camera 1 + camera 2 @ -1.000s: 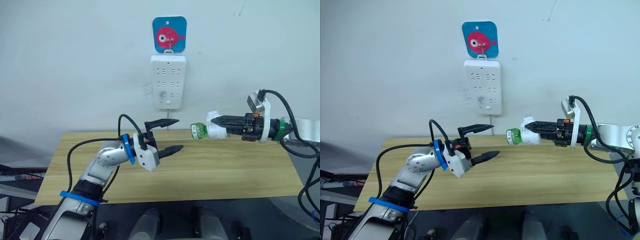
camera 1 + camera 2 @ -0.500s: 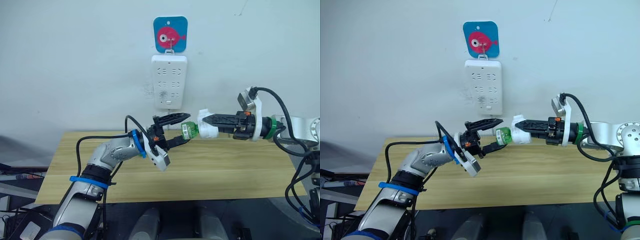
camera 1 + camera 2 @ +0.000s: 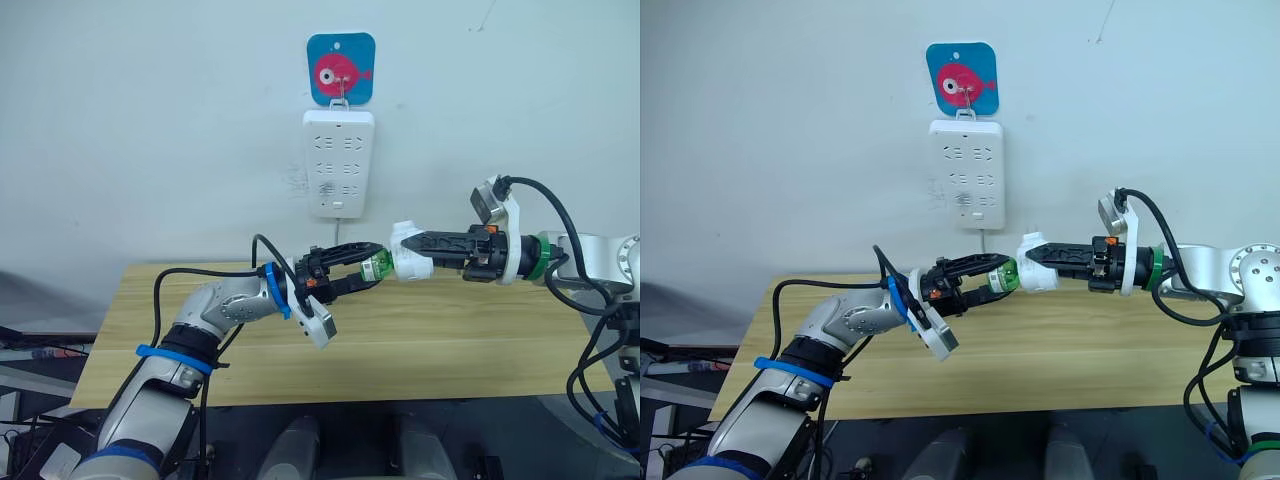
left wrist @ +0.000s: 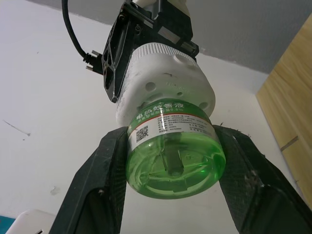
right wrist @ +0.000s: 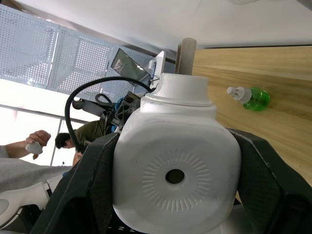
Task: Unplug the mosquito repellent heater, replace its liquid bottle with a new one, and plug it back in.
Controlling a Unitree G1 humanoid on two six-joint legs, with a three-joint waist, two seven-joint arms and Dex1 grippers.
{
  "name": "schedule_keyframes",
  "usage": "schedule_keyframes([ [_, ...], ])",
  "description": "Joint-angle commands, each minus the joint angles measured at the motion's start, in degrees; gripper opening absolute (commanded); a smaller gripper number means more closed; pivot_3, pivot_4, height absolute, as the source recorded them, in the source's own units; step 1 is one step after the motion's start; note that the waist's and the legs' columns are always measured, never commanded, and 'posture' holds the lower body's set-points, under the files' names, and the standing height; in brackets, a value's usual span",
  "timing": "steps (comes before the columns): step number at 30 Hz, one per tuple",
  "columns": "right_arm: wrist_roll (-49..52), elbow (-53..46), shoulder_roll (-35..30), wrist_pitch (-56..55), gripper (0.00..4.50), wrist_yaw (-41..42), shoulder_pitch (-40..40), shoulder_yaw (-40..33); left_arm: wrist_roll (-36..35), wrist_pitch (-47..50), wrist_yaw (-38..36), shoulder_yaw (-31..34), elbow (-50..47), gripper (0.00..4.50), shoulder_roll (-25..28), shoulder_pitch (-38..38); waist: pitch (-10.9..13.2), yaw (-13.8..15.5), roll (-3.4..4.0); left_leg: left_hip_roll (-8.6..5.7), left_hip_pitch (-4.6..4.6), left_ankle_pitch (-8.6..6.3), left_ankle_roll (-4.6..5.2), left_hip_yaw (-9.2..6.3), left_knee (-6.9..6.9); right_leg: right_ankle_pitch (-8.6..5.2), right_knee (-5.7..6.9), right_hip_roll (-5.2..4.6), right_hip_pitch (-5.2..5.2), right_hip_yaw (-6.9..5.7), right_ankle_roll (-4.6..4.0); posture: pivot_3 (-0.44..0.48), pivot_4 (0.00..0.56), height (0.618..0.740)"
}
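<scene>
The wooden worktop (image 3: 440, 340) stands below the white power strip (image 3: 338, 164) on the wall, which has nothing plugged in, so unplugging looks done. Above the worktop, the right hand (image 3: 428, 240) clamps the mosquito repellent heater (image 3: 408, 252) sideways in the air. The left hand (image 3: 362, 265) has its fingers (image 4: 105, 185) closed on the green liquid bottle (image 4: 170, 151) seated in the heater. A second green bottle (image 5: 249, 96) lies on the worktop. Removing, swapping and replugging remain, I judge.
</scene>
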Motion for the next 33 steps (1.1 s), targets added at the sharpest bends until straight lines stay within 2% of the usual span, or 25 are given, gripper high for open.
schedule_keyframes([
  [1,1.44,-4.42,-2.83,0.86,3.02,2.69,0.08,-1.17,-29.70,18.96,-19.93,-6.91,-8.69,2.26,1.10,2.34,0.00,-0.51,0.00,-0.02,-0.02,0.00,0.00,-0.03,0.00,0.00,-0.01,-0.02,-0.01,-0.01,0.00,0.071,0.177,0.740],
  [2,1.44,-4.62,-3.34,0.83,3.02,3.21,0.35,-1.15,-39.89,30.87,-26.36,-7.55,-14.09,2.26,1.98,3.43,0.00,-0.66,0.00,-0.04,-0.07,0.00,0.01,-0.11,0.01,0.00,-0.04,-0.05,-0.01,-0.05,0.00,0.071,0.177,0.740],
  [4,1.18,-4.91,-4.09,0.57,3.02,3.71,0.67,-0.88,-54.05,50.21,-31.81,-6.47,-22.47,2.26,3.70,4.16,0.00,-1.19,0.00,-0.04,-0.20,0.00,0.01,-0.32,0.07,0.00,-0.08,-0.07,-0.02,-0.14,0.00,0.071,0.177,0.740],
  [5,1.19,-5.19,-4.44,0.34,3.02,3.65,0.87,-0.64,-63.12,61.48,-32.07,-4.70,-26.41,2.26,4.48,3.73,0.00,-1.39,0.00,-0.03,-0.22,0.00,0.01,-0.39,0.08,0.00,-0.07,-0.06,-0.02,-0.15,-0.01,0.068,0.175,0.740],
  [7,1.35,-5.71,-4.49,0.01,3.02,4.28,0.92,-0.42,-89.62,87.27,-30.31,0.62,-30.21,2.26,7.26,0.95,0.00,-2.14,0.01,-0.01,-0.20,0.01,0.00,-0.47,0.08,-0.01,-0.01,-0.02,-0.02,-0.15,-0.01,0.072,0.173,0.740],
  [8,1.42,-6.09,-4.55,-0.07,3.02,4.70,0.92,-0.25,-101.13,96.95,-29.18,3.24,-29.62,2.26,8.30,-0.38,0.00,-2.54,0.01,0.01,-0.21,0.01,0.01,-0.56,0.09,-0.01,-0.02,-0.02,0.00,-0.13,-0.01,0.072,0.173,0.740],
  [10,1.44,-6.65,-4.76,-0.24,3.02,5.49,0.91,0.18,-116.94,110.15,-25.57,7.42,-24.55,2.26,8.69,-2.42,0.00,-2.99,0.01,0.00,-0.22,0.02,0.01,-0.63,0.09,-0.01,0.00,0.01,0.00,-0.22,-0.01,0.071,0.169,0.740],
  [11,1.44,-6.81,-4.89,-0.38,3.02,5.75,0.88,0.40,-120.38,115.00,-24.25,8.41,-21.59,2.26,8.69,-3.06,-0.01,-3.19,0.02,-0.01,-0.18,0.02,0.01,-0.63,0.09,-0.02,0.00,0.06,0.00,-0.28,-0.01,0.071,0.169,0.740],
  [14,1.44,-7.10,-5.21,-1.04,3.02,6.22,0.93,0.87,-119.98,124.81,-24.77,9.54,-17.19,2.26,9.02,-2.20,-0.01,-4.11,0.02,-0.10,-0.05,0.02,0.00,-0.49,0.09,-0.04,0.02,0.38,0.05,-0.28,0.02,0.072,0.167,0.740],
  [20,1.44,-7.68,-6.02,-1.74,3.02,6.95,1.57,1.05,-119.89,131.76,-22.57,15.32,-15.50,2.26,6.50,-0.47,-0.01,-4.15,0.02,-0.08,0.00,0.04,-0.04,-0.36,0.09,-0.03,0.05,0.39,0.01,-0.19,0.01,0.063,0.164,0.740],
  [22,1.44,-7.98,-6.37,-1.67,3.02,7.27,1.90,0.94,-119.38,133.22,-22.22,16.49,-16.19,2.26,6.01,0.02,-0.01,-4.13,0.02,-0.07,0.01,0.05,-0.04,-0.34,0.09,-0.03,0.06,0.37,0.02,-0.16,0.01,0.063,0.164,0.740],
  [26,1.44,-8.11,-6.52,-2.01,3.02,7.40,2.05,1.16,-113.72,134.28,-24.39,16.85,-19.05,2.26,5.23,1.51,-0.01,-4.03,0.02,-0.09,0.01,0.05,-0.04,-0.30,0.08,-0.03,0.05,0.33,0.01,-0.13,0.01,0.065,0.164,0.740],
  [32,1.44,-8.11,-6.02,-2.30,3.02,7.36,1.47,1.91,-107.10,131.78,-25.78,18.86,-20.86,2.26,1.75,1.88,-0.01,-3.87,0.01,-0.09,0.01,0.05,-0.04,-0.21,0.08,-0.03,0.05,0.29,0.01,-0.10,0.00,0.070,0.167,0.740],
  [33,1.44,-8.14,-5.96,-2.32,3.02,7.40,1.41,1.96,-106.78,132.22,-26.33,19.37,-20.92,2.61,1.36,1.90,-0.01,-3.87,0.02,-0.10,0.00,0.05,-0.04,-0.20,0.08,-0.03,0.05,0.27,0.01,-0.10,0.01,0.070,0.167,0.740],
])
